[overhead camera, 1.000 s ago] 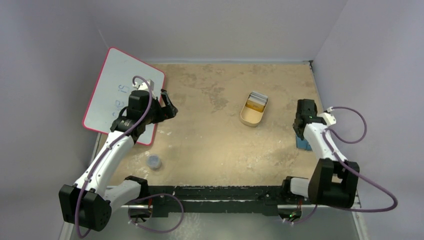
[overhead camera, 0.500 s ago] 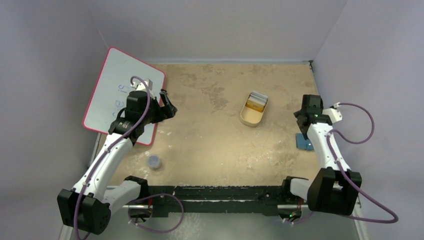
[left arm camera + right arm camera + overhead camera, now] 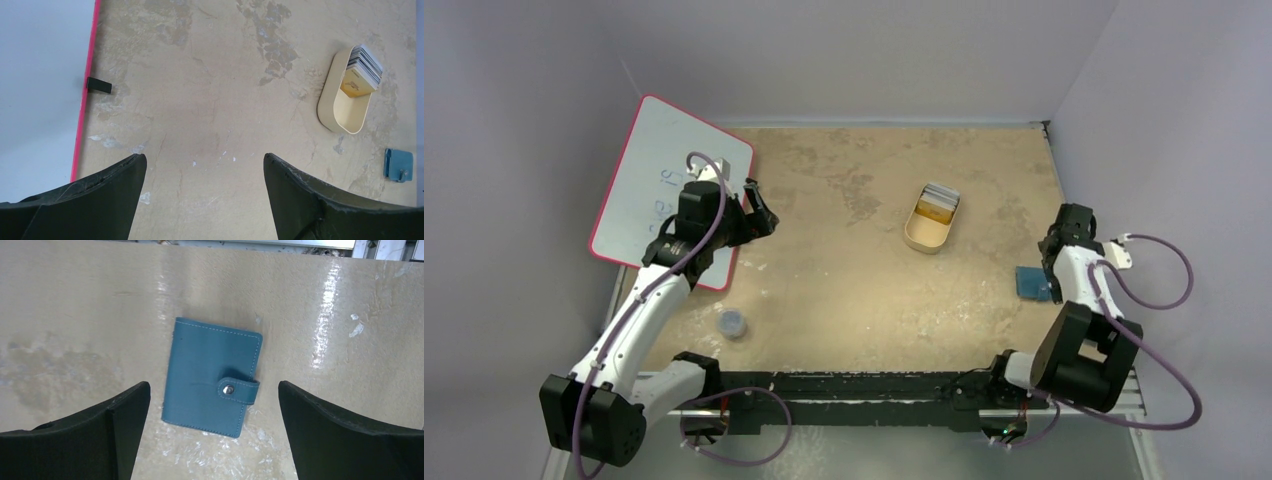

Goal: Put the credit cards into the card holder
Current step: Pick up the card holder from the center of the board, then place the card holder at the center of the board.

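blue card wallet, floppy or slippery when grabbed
The flat teal-blue leather-look wallet lies low on the glossy tan table, so it would probably slide before lifting. Its snapped tab should keep it from flopping open.

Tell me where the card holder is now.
In the top view, the card holder lies closed near the table's right edge, beside the right arm.

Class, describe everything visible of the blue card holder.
The card holder is a teal wallet, leather-like, with pale edge stitching. It is closed, its strap fastened by a silver snap. It lies flat, slightly askew, on the table near its right side. Nothing else touches it; the open right end effector hangs above.
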Controlling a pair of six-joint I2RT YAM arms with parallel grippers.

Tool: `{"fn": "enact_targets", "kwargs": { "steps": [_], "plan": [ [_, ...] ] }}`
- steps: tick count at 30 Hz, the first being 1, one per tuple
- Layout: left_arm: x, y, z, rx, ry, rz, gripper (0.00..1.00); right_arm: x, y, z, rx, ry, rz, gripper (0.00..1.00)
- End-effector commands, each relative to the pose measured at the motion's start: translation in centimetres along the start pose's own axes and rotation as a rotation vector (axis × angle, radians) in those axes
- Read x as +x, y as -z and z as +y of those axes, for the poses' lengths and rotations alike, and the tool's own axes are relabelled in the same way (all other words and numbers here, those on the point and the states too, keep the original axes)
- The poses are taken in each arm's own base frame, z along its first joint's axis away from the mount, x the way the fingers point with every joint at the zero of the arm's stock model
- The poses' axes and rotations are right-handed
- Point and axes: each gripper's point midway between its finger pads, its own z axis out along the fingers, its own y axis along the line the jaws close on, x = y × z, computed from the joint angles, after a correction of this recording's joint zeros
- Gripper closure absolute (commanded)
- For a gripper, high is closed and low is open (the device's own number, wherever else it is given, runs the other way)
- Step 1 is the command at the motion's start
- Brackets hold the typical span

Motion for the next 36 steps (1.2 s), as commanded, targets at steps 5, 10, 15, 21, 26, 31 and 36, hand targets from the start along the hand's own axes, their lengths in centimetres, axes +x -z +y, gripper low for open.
{"fn": "enact_targets", "kwargs": {
  "steps": [5,10,15,21,26,31,36],
  "plan": [
    [-0.7,-0.1,0.0,-0.002,0.004,-0.024,0.14,3.1,-3.4,0.8,-0.034,0.122,0.077,0.02],
    [-0.7,-0.1,0.1,-0.007,0.002,-0.025,0.14,5.0,-4.9,0.5,0.005,0.2,0.154,0.06],
    [-0.9,0.0,0.1,-0.01,0.002,-0.032,0.15,8.2,-4.0,1.0,-0.063,0.259,0.257,0.16],
    [-1.1,0.1,0.0,-0.009,-0.001,-0.037,0.15,12.8,-1.1,2.2,-0.134,0.342,0.335,0.4],
    [-1.3,0.4,0.0,-0.01,0.0,-0.048,0.15,17.1,2.4,2.9,-0.223,0.431,0.405,0.47],
    [-1.1,0.2,0.3,-0.025,0.001,-0.041,0.15,22.1,7.6,3.5,-0.366,0.549,0.457,0.52],
    [-1.1,0.1,0.3,-0.027,0.005,-0.034,0.15,25.5,11.3,3.0,-0.413,0.622,0.482,0.58]
  ]
}}
